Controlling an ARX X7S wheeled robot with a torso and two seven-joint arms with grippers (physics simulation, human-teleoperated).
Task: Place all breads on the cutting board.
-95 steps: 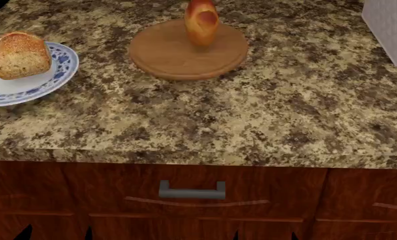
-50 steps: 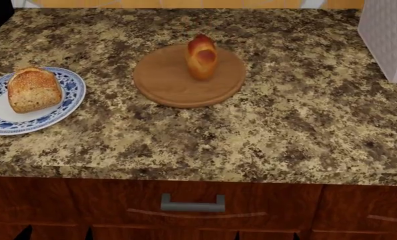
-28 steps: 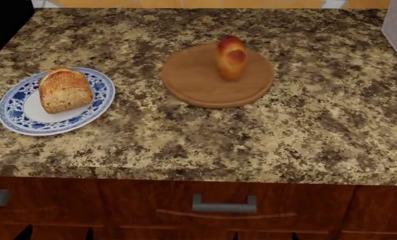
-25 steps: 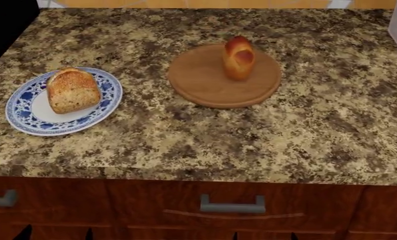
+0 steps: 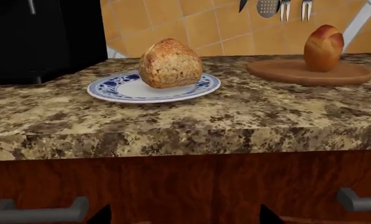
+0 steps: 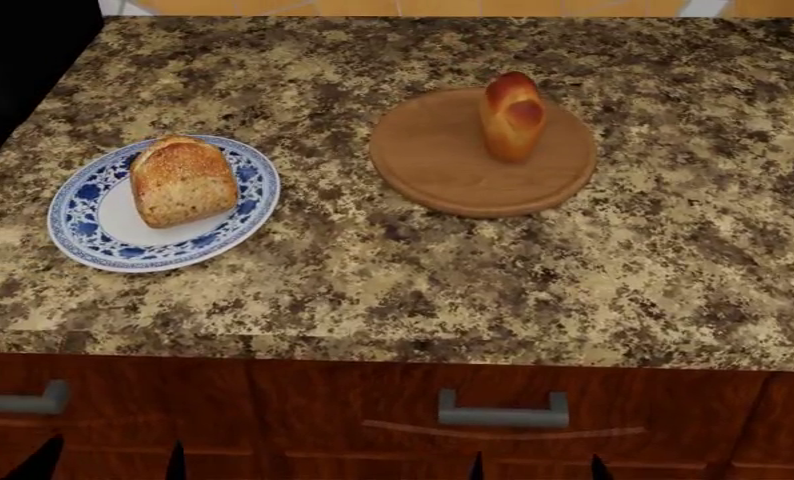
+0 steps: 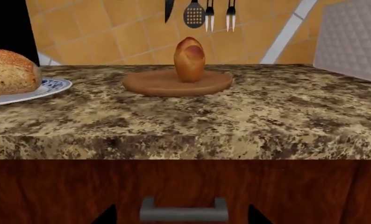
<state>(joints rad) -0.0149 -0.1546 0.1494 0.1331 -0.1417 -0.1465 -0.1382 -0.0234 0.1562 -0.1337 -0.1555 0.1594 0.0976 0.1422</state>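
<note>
On speckled granite counter (image 6: 411, 270) — seeded loaf (image 6: 182, 180), glossy oval roll (image 6: 513, 115); tool states unseeable.

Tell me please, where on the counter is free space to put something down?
Bare granite runs along the front edge, before the plate and the round wooden disc. More lies right of the disc. The gap between plate and disc is narrower.

1. The bench (image 6: 411, 290) has a speckled brown and tan granite top.
2. Below its front edge run dark reddish wood drawers (image 7: 279, 186) with grey bar handles (image 6: 501, 414).
3. Behind the far edge stands an orange tiled wall (image 7: 110, 32).
4. Utensils (image 7: 201, 13) hang on that wall.
5. A black appliance (image 5: 42, 37) stands at the far left corner.
6. A white quilted box (image 7: 353, 37) sits toward the right edge.
</note>
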